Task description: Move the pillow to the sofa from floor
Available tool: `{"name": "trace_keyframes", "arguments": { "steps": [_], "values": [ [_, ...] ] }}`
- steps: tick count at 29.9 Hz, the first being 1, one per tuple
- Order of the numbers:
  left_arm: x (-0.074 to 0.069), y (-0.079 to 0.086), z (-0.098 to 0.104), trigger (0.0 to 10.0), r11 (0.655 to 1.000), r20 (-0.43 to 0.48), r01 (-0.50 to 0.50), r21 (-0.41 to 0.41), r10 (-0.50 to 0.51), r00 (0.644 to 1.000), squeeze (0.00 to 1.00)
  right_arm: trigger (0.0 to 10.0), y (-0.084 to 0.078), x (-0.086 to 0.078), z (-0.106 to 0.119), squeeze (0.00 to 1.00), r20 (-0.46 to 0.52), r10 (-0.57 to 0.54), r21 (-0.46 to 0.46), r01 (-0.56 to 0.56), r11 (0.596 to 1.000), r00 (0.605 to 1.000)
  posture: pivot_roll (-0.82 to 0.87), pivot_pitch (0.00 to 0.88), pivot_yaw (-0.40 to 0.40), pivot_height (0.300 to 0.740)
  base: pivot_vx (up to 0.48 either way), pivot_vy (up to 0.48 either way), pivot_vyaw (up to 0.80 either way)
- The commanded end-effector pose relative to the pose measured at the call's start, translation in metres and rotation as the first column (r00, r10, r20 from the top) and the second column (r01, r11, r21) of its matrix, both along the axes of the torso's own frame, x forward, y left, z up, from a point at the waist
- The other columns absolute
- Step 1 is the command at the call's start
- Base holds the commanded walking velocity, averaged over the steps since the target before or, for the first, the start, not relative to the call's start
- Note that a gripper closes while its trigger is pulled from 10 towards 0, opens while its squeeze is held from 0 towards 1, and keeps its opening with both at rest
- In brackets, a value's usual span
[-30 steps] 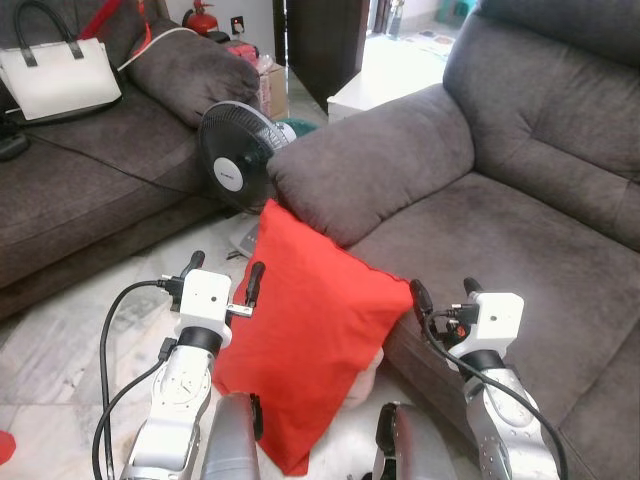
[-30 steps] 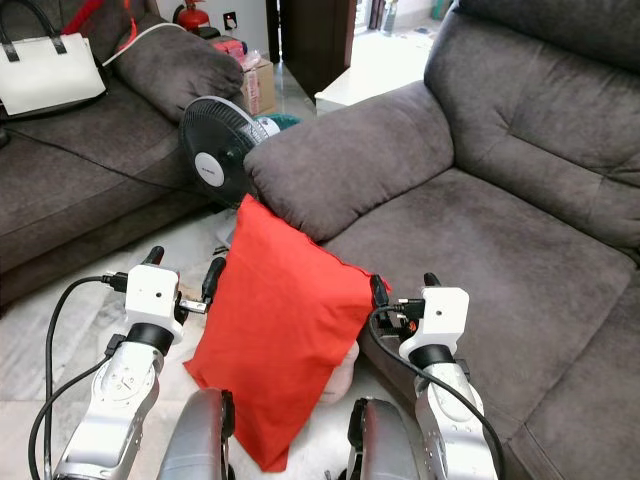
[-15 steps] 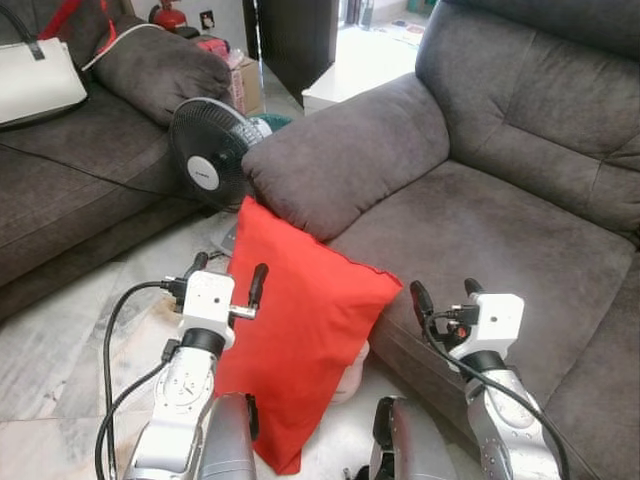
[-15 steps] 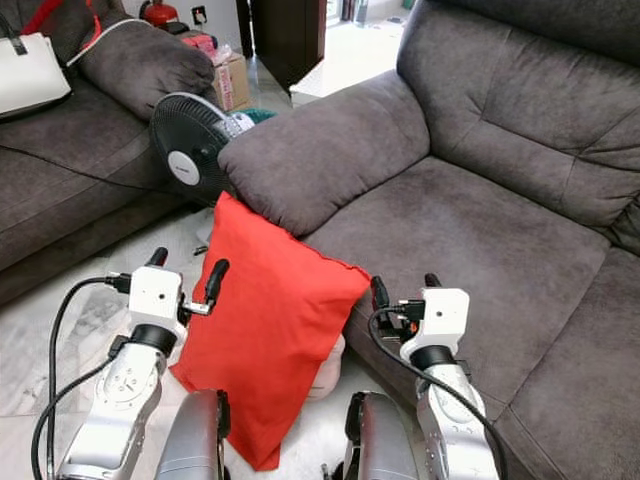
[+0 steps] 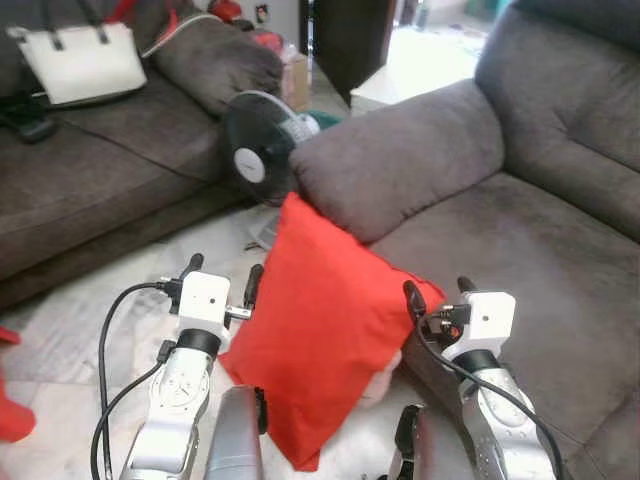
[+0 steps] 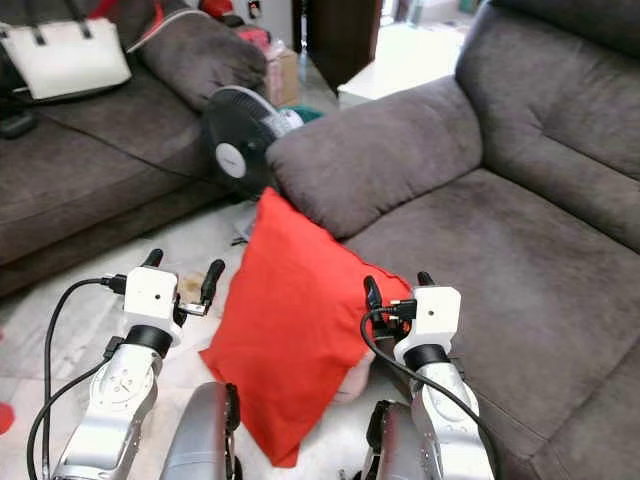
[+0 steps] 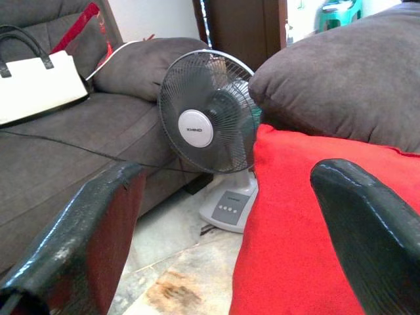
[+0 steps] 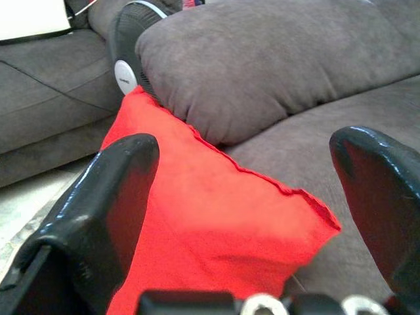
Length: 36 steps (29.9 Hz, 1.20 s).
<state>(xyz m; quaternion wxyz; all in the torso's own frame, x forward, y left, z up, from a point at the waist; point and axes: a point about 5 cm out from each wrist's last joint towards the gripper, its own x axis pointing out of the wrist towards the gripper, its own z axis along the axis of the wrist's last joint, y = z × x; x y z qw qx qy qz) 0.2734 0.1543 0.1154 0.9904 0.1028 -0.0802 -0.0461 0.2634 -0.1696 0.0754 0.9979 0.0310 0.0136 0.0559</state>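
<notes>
A red pillow [image 5: 325, 325] stands on its lower corner on the floor, leaning against the front of the grey sofa [image 5: 520, 230] below the sofa's armrest [image 5: 400, 155]. My left gripper [image 5: 222, 283] is open at the pillow's left edge, one finger close beside the fabric. My right gripper [image 5: 438, 292] is open at the pillow's right corner, over the front of the sofa seat. In the left wrist view the pillow [image 7: 295, 230] lies beyond the right finger. The right wrist view looks over the pillow [image 8: 216, 223] toward the armrest.
A black table fan [image 5: 262, 160] stands on the floor just behind the pillow. A second grey sofa [image 5: 90, 190] on the left carries a white handbag [image 5: 85, 62] and a cushion. Pale tiled floor [image 5: 90, 330] lies to the left, with something red at its edge.
The camera has swung, so the scene has shifted to the right in the picture. Both grippers stay open on either side of the pillow, which still leans on the sofa.
</notes>
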Motion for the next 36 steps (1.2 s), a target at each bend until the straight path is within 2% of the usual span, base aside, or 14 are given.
{"name": "trace_keyframes", "arguments": {
  "steps": [1, 9, 36],
  "values": [
    [0.0007, -0.0027, -0.0014, 10.0, 1.0, -0.017, 0.01, 0.001, -0.01, 1.0, 0.0, 10.0, -0.0041, -0.0022, -0.0016, 0.0, -0.009, -0.014, -0.001, 0.014, 1.0, 1.0, 0.14, 0.086, -0.023, 0.561, 0.0, 0.0, 0.0],
    [0.0014, -0.0022, -0.0017, 10.0, 1.0, -0.022, 0.01, -0.002, -0.01, 1.0, 0.0, 10.0, -0.0042, -0.0021, -0.0025, 0.0, -0.014, -0.012, 0.0, 0.012, 1.0, 1.0, 0.14, 0.087, -0.024, 0.561, 0.0, 0.0, 0.0],
    [0.0019, -0.0024, -0.0036, 10.0, 1.0, -0.029, 0.015, -0.007, -0.016, 0.999, 0.0, 10.0, -0.0019, -0.0002, -0.0031, 0.0, -0.022, -0.004, -0.004, 0.004, 1.0, 1.0, 0.14, 0.077, -0.023, 0.561, 0.273, 0.0, 0.0]
  ]
}}
